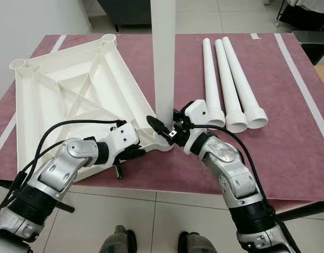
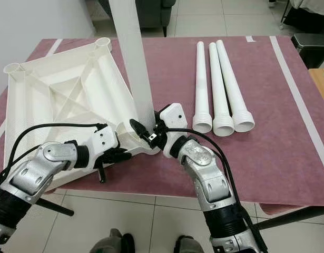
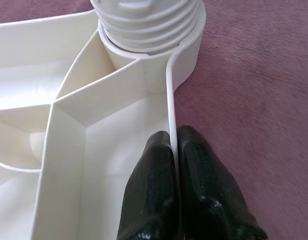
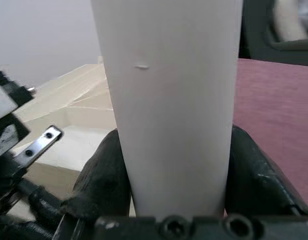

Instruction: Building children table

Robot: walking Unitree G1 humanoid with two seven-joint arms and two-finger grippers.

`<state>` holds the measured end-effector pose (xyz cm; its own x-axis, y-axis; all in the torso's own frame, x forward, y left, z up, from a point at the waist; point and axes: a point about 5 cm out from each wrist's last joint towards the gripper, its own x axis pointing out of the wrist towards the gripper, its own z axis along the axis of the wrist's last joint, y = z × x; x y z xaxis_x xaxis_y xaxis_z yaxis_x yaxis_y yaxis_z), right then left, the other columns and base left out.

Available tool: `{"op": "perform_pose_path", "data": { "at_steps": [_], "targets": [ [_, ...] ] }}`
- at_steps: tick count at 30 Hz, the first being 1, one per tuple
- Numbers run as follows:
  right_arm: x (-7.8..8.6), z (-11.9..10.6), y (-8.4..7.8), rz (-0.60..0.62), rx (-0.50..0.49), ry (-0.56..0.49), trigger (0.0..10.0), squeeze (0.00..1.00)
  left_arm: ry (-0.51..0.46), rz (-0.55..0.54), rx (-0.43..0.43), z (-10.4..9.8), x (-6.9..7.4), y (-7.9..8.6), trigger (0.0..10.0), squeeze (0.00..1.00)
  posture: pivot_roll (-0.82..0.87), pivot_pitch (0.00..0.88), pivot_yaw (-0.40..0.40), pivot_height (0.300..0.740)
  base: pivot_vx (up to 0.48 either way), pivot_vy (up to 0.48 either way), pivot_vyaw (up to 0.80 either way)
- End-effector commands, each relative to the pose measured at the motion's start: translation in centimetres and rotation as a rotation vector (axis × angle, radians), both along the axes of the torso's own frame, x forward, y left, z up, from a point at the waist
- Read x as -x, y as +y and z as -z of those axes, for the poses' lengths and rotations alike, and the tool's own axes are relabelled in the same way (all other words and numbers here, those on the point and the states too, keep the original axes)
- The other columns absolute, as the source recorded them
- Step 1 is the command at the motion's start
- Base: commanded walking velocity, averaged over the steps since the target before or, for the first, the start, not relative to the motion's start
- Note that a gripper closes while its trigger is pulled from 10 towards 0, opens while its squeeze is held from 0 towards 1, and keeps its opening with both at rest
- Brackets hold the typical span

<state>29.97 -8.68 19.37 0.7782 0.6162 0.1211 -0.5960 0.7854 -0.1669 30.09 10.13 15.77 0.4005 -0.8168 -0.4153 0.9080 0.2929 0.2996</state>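
We find no readable words, labels, brand marks or numbers on any surface; every part we see is plain.

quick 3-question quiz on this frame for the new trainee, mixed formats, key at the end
1. True or false: the right claw is shut on the upright leg.
2. How many spare legs lie on the mat? A) two B) three C) four
3. What does the left claw pinch?

Key
1. True. In the right wrist view its fingers press both sides of the leg, which stands in the corner socket of the tabletop.
2. B, three, side by side to the robot's right of the tabletop.
3. The tabletop's thin rim, near the socket where the leg's thread sits.
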Motion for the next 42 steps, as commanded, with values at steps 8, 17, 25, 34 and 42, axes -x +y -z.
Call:
{"op": "perform_pose_path", "data": {
  "at_steps": [8,17,25,34,42],
  "targets": [
    [-1.3,3.0,-1.3,0.348,-0.020,0.154,0.0,0.00,-0.124,-0.105,0.027,-1.7,-2.8,-1.5,0.0,0.00,0.01,0.124,0.105,0.740,0.000,0.000,0.00],
    [-1.8,3.5,-2.1,0.568,-0.031,0.169,10.0,0.00,-0.154,-0.339,0.025,-1.5,-5.8,-2.5,10.0,0.00,0.00,0.117,0.111,0.740,0.000,0.000,0.00],
    [-2.2,4.0,-2.7,0.678,-0.019,0.208,10.0,0.00,-0.168,-0.441,0.039,-1.6,-6.8,-2.5,10.0,0.00,0.00,0.113,0.106,0.740,0.000,0.000,0.00],
    [-2.1,3.0,-1.9,0.600,-0.065,0.156,10.0,1.00,-0.152,-0.373,0.085,-2.2,-6.5,-2.8,10.0,0.00,0.01,0.119,0.107,0.740,0.000,0.000,0.00],
    [-0.9,-0.2,-0.5,0.254,-0.111,0.017,10.0,0.00,-0.115,-0.196,0.073,-1.9,-4.5,-2.2,10.0,0.00,0.01,0.128,0.108,0.740,0.000,0.000,0.00]
  ]
}}
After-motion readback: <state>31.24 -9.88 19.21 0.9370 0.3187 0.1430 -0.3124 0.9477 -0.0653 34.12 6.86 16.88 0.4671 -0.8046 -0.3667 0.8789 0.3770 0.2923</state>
